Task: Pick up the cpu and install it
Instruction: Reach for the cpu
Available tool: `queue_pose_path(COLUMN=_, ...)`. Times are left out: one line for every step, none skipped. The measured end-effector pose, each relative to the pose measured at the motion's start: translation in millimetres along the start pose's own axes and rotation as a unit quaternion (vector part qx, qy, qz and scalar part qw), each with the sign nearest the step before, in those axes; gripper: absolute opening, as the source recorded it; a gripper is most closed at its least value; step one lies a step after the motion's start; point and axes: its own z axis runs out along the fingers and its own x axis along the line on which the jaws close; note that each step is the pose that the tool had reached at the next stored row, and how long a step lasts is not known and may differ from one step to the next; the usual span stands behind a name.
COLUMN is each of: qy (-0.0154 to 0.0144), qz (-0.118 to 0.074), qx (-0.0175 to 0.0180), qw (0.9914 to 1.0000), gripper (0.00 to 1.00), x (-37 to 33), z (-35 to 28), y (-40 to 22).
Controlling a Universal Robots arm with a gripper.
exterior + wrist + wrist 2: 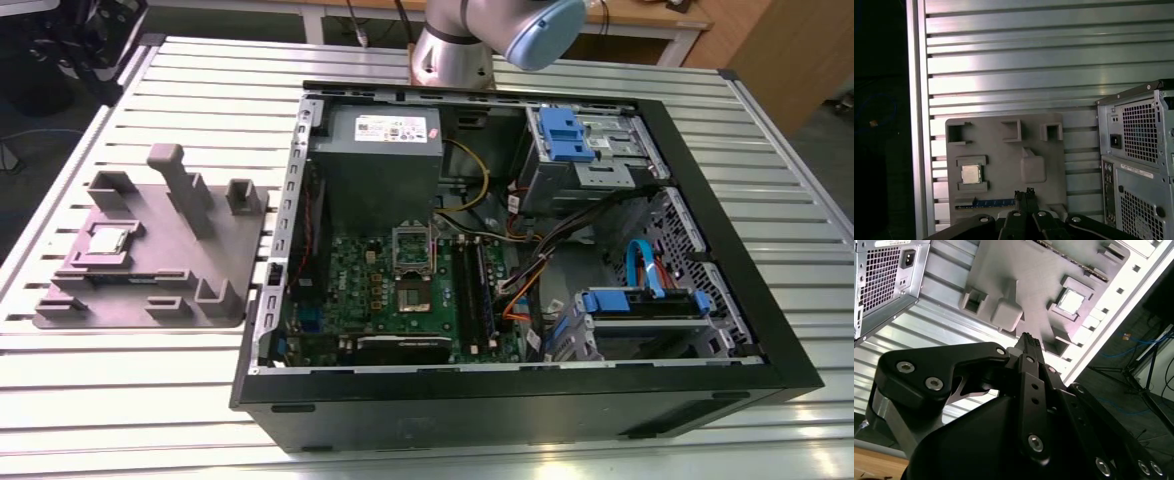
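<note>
Silvery cpu [107,241] sits in grey tray [147,262] — 9 o'clock of the case [534,400], exterior view — fingers [1030,196] pinched narrow, holding nothing.

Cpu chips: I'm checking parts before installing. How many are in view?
1. The cpu lies in a recess of the grey tray, to the exterior view's left of the computer case. Another may be hidden inside the case.

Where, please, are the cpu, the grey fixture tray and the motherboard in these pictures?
cpu [970,174]: first wrist view, metal top.
grey fixture tray [1001,165]: first wrist view, bare floor.
motherboard [358,270]: exterior view, green surface.
</note>
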Motion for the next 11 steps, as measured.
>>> queue_pose_path(qy=0.0, qz=0.0, qx=0.0, qw=1.0, gripper=0.1, x=0.2, z=0.0, y=0.0)
queue_pose_path(qy=0.0, qz=0.0, qx=0.0, qw=1.0, gripper=0.1, x=0.4, z=0.0, y=0.0)
queue_pose_path(qy=0.0, qz=0.0, qx=0.0, qw=1.0, gripper=0.1, x=0.5, z=0.0, y=0.0)
queue_pose_path(qy=0.0, qz=0.0, qx=0.0, qw=1.0, gripper=0.1, x=0.6, z=0.0, y=0.0)
queue_pose_path(qy=0.0, qz=0.0, qx=0.0, qw=1.0, gripper=0.1, x=0.8, z=0.1, y=-0.1)
queue_pose_path(qy=0.0, qz=0.0, qx=0.0, qw=1.0, gripper=0.1, x=0.9, z=0.1, y=-0.1)
queue_pose_path(qy=0.0001, qz=0.0, qx=0.0, qw=1.0, gripper=0.1, x=1.3, z=0.0, y=-0.1)
queue_pose_path(qy=0.0001, qz=0.0, qx=0.0, qw=1.0, gripper=0.1, x=1.7, z=0.0, y=-0.1)
queue_pose_path(qy=0.0, qz=0.0, qx=0.0, qw=1.0, gripper=0.1, x=2.2, z=0.1, y=-0.1)
queue_pose_path(qy=0.0001, qz=0.0, qx=0.0, qw=1.0, gripper=0.1, x=2.9, z=0.0, y=-0.2)
queue_pose_path(qy=0.0, qz=0.0, qx=0.0, qw=1.0, gripper=0.1, x=3.5, z=0.1, y=-0.3)
